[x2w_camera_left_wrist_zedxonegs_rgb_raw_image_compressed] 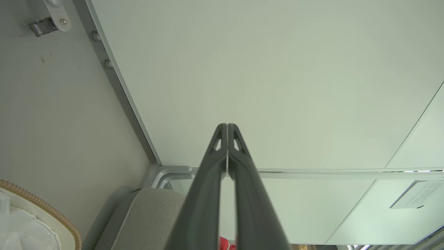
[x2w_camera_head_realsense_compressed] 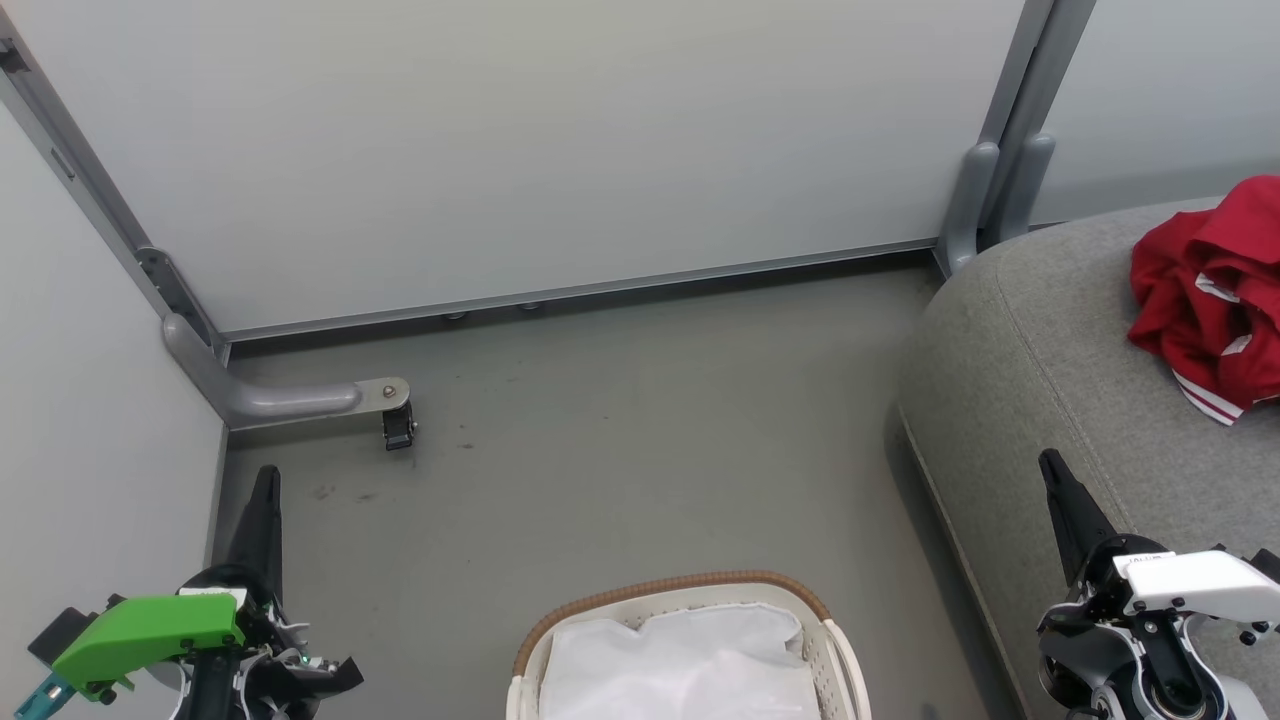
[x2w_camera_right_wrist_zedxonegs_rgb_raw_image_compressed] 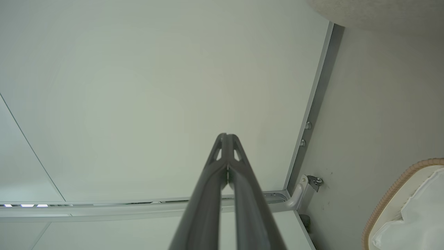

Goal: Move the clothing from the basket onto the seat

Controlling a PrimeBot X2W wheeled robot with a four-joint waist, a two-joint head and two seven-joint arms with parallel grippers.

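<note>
Nearest the camera, the left gripper (x2w_camera_head_realsense_compressed: 266, 478) hung over the floor at the lower left, its two dark fingers pressed flat together with nothing between them; the left wrist view showed the same, tips meeting. The right gripper (x2w_camera_head_realsense_compressed: 1050, 462) sat at the lower right over the front edge of the seat (x2w_camera_head_realsense_compressed: 1030, 350), likewise closed and empty, fingers pointing up the head view.

Between the two stood the basket (x2w_camera_head_realsense_compressed: 680, 584), cut off by the bottom of the frame. The part in view held just its white lining (x2w_camera_head_realsense_compressed: 690, 655), rumpled, with no red in it. Whether anything lay in the hidden near half I could not tell.

Beyond it ran bare grey floor (x2w_camera_head_realsense_compressed: 620, 420) to a partition foot with a small black caster (x2w_camera_head_realsense_compressed: 398, 428).

Farther off and to the right, the clothing (x2w_camera_head_realsense_compressed: 1205, 290) lay bunched on top of the seat, red with white striped trim showing at its lower edge, partly cropped by the right edge of the frame. It lay ahead of and to the right of the right gripper, well apart from it, and much farther from the left one, so the right arm was plainly the nearer. The heap had no clear long axis, sagging a little toward the camera.

Judging by this, the transfer looked not yet done. The next move would be to pick up the clothing for the basket, which sat about midway between the arms

Behind everything rose the pale wall panels (x2w_camera_head_realsense_compressed: 560, 150)
</note>
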